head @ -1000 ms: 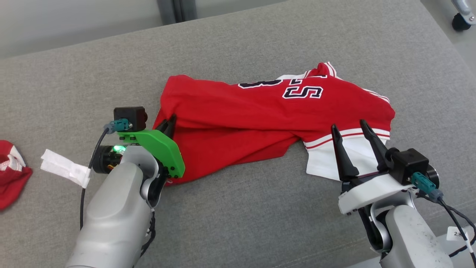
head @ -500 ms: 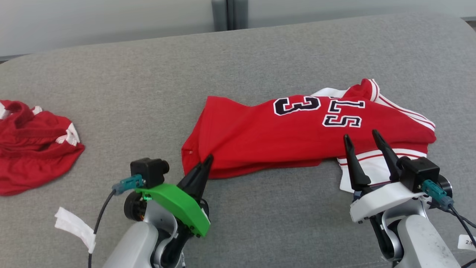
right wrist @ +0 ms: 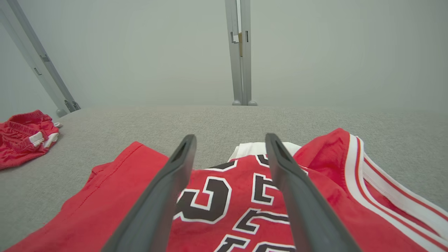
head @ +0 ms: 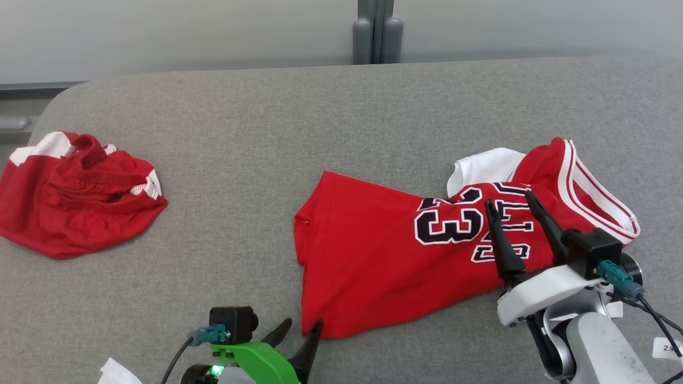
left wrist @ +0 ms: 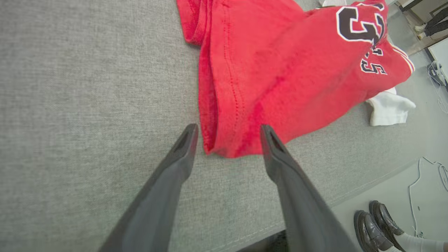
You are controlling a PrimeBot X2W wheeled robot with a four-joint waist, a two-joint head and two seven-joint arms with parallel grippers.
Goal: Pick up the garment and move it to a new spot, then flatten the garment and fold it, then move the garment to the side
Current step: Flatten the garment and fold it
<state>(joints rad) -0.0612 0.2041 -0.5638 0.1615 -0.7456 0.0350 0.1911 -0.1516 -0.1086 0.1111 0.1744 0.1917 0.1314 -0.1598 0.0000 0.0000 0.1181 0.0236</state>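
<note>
The red jersey (head: 384, 256) lies number side up on the grey cloth-covered table (head: 240, 133), toward the robot's right. Its hem end is fairly smooth, while the shoulder end is bunched, with a white sleeve (head: 483, 165) poking out behind. That uneven lie suggests it is at its spot and the flattening is only part done.

The left pincer (left wrist: 229, 129) sits low at the near hem corner with its fingers spread. The corner shows between the two tips, but nothing is pinched, so the cloth rests under its own weight. Staying at a corner makes sense, since a corner is the natural place to tug the hem straight or to start a fold.

The right pincer (head: 508, 200) is wide apart and empty, poised over the black numbers. I cannot tell whether its tips touch the cloth. From there it is well placed to reach the crumpled shoulder, which looks like the part most in need of spreading.

A pair of red shorts (head: 74, 197) lies well apart on the far left, clear of the work.
</note>
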